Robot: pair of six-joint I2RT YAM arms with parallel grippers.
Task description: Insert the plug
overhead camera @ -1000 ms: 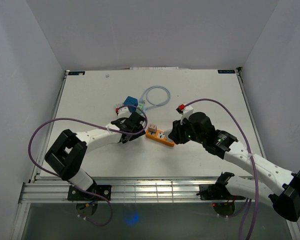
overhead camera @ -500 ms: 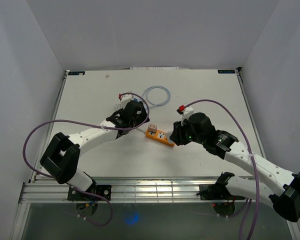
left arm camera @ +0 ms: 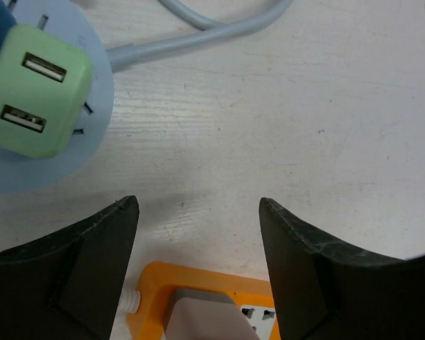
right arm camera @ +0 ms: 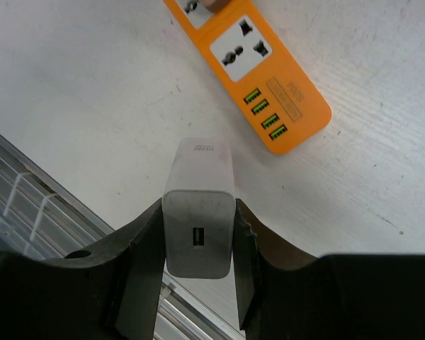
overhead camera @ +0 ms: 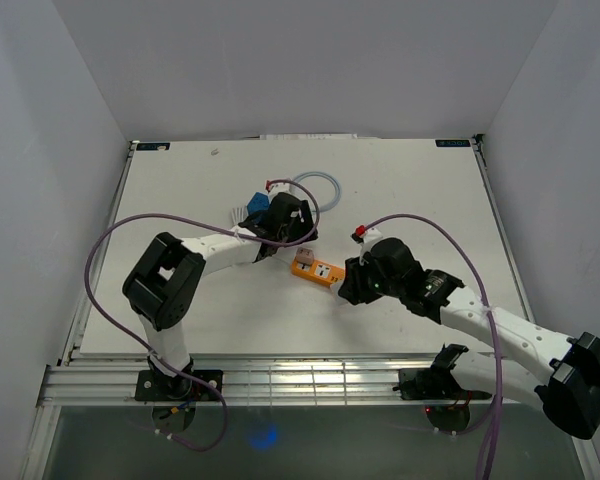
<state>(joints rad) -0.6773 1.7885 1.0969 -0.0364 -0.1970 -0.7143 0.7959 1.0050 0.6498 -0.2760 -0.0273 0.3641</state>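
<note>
strip (left arm camera: 152, 294) half off-frame; plug (right arm camera: 198, 205) prongs hidden

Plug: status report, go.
Right gripper shut on white plug, held apart from orange power strip. Left gripper open above strip's other end. Not inserted yet. Visible socket unblocked.

The power strip (right arm camera: 249, 79) is bright orange, with white socket squares and four little green ports (right arm camera: 270, 120). The plug (right arm camera: 198, 205) is white. The left gripper (left arm camera: 196, 212) and right gripper (right arm camera: 198, 234) are black. The cube (left arm camera: 35, 91) is pale green, on a light blue disc (left arm camera: 78, 149) with a grey-blue cord (left arm camera: 198, 37). The surface (left arm camera: 340, 142) is white with faint grey streaks. The arm cables (overhead camera: 410, 214) are purple.
</note>
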